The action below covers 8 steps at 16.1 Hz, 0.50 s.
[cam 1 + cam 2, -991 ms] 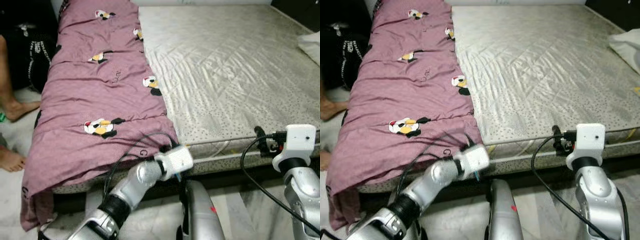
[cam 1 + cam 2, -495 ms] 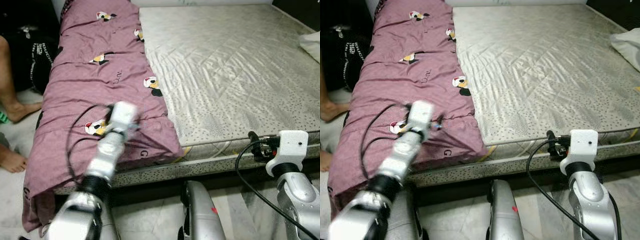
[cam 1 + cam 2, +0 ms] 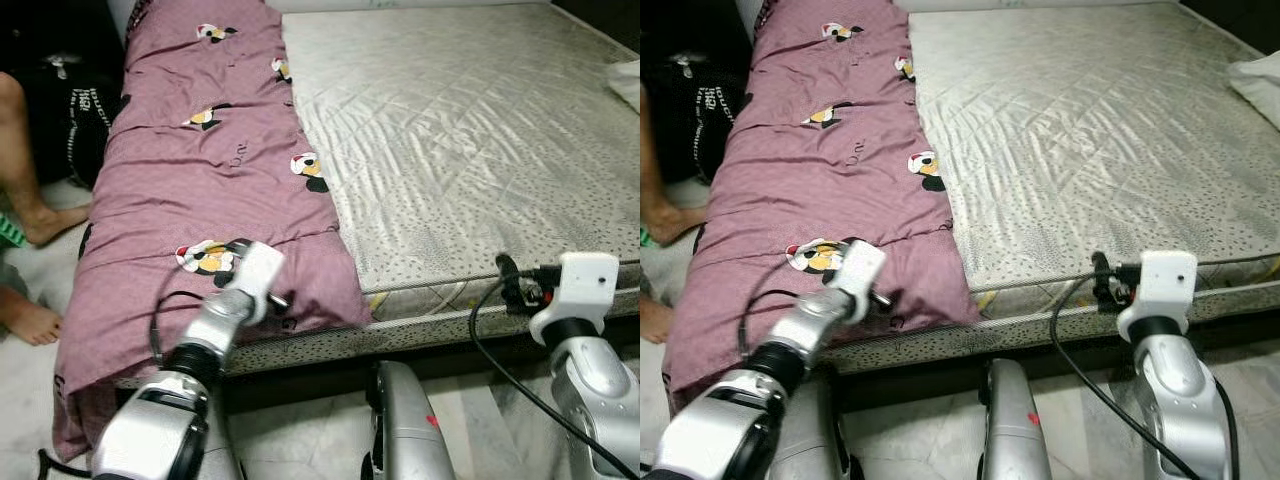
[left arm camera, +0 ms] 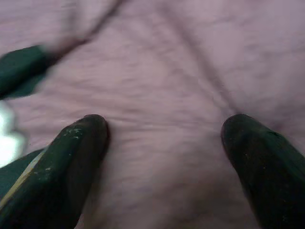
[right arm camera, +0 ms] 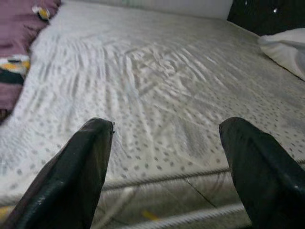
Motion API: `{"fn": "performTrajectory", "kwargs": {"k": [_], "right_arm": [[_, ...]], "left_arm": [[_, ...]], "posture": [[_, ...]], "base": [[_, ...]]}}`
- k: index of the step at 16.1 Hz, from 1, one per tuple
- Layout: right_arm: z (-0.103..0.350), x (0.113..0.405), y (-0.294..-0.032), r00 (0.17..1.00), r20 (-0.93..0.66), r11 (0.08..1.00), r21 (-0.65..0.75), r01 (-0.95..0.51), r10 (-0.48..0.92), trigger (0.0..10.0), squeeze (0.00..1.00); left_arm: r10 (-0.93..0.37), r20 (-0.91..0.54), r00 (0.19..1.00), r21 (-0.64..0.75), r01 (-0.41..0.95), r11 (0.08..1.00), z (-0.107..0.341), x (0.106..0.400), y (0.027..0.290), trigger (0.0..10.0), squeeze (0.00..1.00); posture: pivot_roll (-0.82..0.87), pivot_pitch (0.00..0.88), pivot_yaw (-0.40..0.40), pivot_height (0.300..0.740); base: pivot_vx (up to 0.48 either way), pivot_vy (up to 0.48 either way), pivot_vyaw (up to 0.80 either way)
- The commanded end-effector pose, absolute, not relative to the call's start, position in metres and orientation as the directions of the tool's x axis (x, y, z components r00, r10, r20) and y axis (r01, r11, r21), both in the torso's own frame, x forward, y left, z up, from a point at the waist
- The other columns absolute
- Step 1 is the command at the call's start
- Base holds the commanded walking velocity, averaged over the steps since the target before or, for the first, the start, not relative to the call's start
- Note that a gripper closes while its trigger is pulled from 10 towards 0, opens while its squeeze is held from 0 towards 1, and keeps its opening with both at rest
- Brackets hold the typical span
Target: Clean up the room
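I am standing at the foot of the bed [image 3: 470, 150], my arms reaching over its near edge. My left gripper [image 4: 162, 143] is pressed down onto the purple quilt [image 3: 190, 170], near its lower corner just beside a cartoon print [image 3: 205, 257]; its fingers [image 4: 78, 143] are spread apart with the fabric between them, gripping nothing. The quilt lies in a long folded strip along the bed's left side, its near end drooping over the edge of the bed toward the floor [image 3: 25, 390].

My right gripper [image 5: 164, 148] hovers at the mattress's near edge, fingers [image 5: 86, 152] apart and empty, pointing across the bare, pale dotted sheet. A black cable [image 3: 490, 345] loops from that wrist down past the bed frame.

At the far right a white pillow [image 3: 1255, 85] rests on the sheet. To the left of the bed a person's bare feet [image 3: 35, 222] stand on the floor, close against the quilt's hanging side.
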State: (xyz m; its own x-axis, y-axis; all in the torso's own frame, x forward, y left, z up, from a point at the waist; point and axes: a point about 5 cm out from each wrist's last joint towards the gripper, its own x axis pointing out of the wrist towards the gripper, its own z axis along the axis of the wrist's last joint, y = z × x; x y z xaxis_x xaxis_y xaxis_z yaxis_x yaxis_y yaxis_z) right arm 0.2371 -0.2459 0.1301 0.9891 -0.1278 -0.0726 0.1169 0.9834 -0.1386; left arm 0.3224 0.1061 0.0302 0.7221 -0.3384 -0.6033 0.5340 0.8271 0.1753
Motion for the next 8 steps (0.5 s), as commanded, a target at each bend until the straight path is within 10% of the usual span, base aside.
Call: {"fn": "performTrajectory", "kwargs": {"k": [1,8], "right_arm": [[0.133,0.247,-0.239,0.992,-0.058,0.989,-0.11,0.101,-0.108,10.0,0.0],[0.121,0.306,-0.173,0.993,-0.071,0.993,0.083,-0.087,0.093,10.0,0.0]], "left_arm": [[-0.376,-0.643,0.667,0.21,0.626,0.751,0.017,0.31,0.098,10.0,0.0],[-0.08,-0.048,0.996,0.315,0.091,0.945,0.103,0.296,0.155,10.0,0.0]], "posture": [[-0.21,0.0,0.0,0.538],[0.07,0.0,-0.031,0.538]], "base": [[0.0,0.0,0.0],[0.0,0.0,0.0]]}}
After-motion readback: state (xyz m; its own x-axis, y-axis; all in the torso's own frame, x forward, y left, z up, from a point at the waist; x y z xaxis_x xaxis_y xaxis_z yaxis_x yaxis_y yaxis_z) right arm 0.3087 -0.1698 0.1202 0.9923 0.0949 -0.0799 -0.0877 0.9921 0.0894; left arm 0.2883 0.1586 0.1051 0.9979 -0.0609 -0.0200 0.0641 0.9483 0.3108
